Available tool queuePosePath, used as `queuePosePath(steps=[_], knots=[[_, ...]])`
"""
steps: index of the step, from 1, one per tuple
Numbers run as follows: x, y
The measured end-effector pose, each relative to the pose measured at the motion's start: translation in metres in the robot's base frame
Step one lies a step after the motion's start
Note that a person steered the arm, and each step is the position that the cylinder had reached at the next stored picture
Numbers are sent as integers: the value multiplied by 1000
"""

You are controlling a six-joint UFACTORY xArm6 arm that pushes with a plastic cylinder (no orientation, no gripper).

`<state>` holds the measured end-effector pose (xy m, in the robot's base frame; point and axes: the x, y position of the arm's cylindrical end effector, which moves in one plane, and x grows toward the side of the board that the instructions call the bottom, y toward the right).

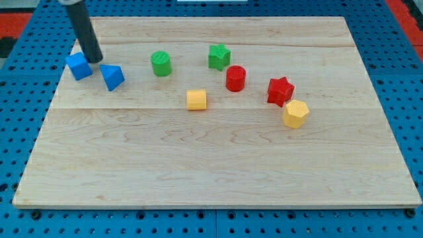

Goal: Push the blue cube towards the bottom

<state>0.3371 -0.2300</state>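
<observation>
The blue cube [78, 66] sits near the board's left edge, in the upper part of the view. A second blue block [112, 77], wedge-like in shape, lies just to its right and slightly lower. My dark rod comes down from the view's top left, and my tip [95, 60] rests on the board between the two blue blocks, right at the cube's upper right corner and just above the second block.
A green cylinder [160, 63], a green star-like block [219, 57], a red cylinder [235, 78], a red star block [280, 90], a yellow cube [196, 100] and a yellow hexagonal block [295, 114] lie across the wooden board [211, 165]. Blue pegboard surrounds it.
</observation>
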Motion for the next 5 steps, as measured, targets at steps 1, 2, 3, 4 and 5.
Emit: queuePosePath(steps=[1,2,3,4,5], knots=[[-38,-5],[-46,-54],[-8,-40],[27,-4],[61,-1]])
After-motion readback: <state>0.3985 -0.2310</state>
